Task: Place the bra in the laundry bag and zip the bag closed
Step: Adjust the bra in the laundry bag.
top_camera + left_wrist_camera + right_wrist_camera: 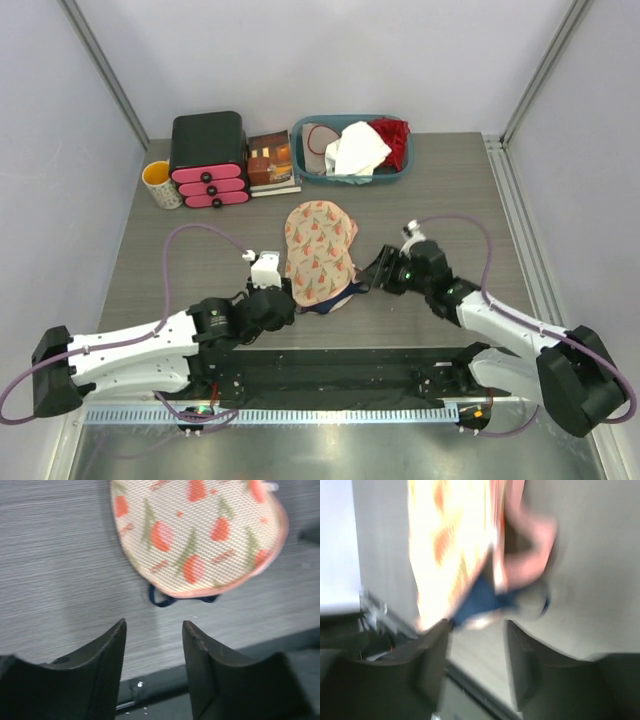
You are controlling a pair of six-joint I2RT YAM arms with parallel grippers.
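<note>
Grey wood-grain table (180, 200), laundry bag (318, 248) flat at centre. Bra (162, 600) mostly inside, navy strap poking out at the near edge. Left gripper (153, 624) parted, empty, just short of that strap, not touching. Right gripper (477, 625) likewise parted, empty, beside the bag's near right edge; view blurred.

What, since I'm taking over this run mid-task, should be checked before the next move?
1. Bra fully inside the laundry bag: not ok, navy straps stick out at the bag's near edge.
2. Bag zipped closed: not ok there, the bra pokes through.
3. Zipper pull located: cannot tell, no view shows it clearly.
4. Left gripper free: ok, jaws open and empty, just short of the straps.
5. Right gripper free: jaws apart, but the blurred view leaves contact with the bra unclear, so cannot tell.
6. Bag lying flat on the table: ok.
</note>
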